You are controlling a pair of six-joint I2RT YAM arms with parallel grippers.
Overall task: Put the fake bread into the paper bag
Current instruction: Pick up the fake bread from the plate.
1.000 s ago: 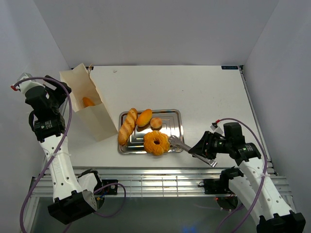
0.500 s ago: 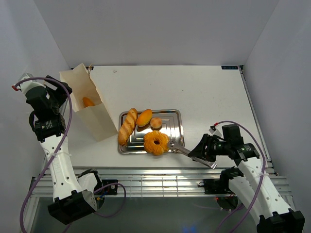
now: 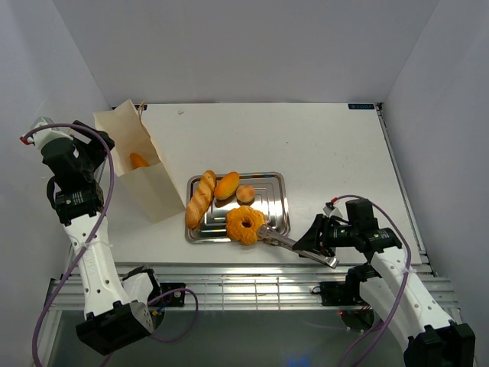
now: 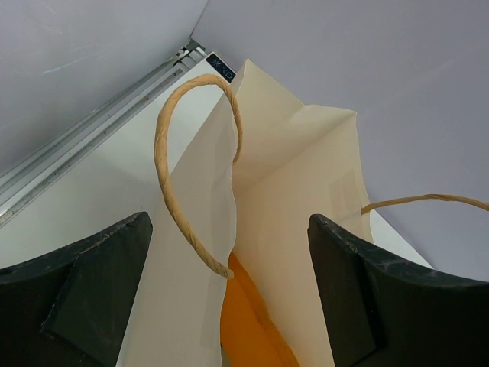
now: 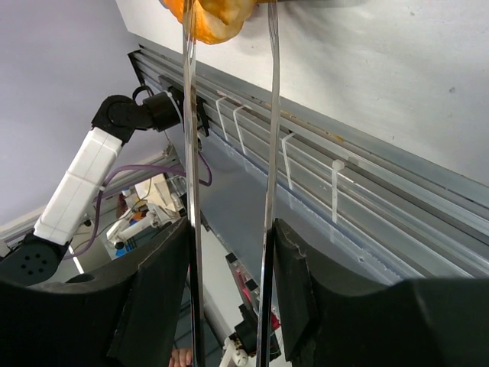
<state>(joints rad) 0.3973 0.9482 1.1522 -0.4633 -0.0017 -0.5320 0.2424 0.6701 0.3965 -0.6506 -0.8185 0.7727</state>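
Squeeze tongs [image 3: 289, 241] held open in right gripper [image 3: 315, 235] at doughnut [image 3: 245, 225], tray's [image 3: 276, 197] 6 o'clock, with left gripper [image 3: 93, 149] gaping beside paper bag [image 3: 145, 180].

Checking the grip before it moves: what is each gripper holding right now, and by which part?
Right gripper holds the long metal tongs by their handle end. Left gripper is open at the cream paper bag, gripping nothing.

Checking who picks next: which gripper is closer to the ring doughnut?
Right. The right gripper, holding tongs, sits right of the doughnut; the left gripper is away at the paper bag.
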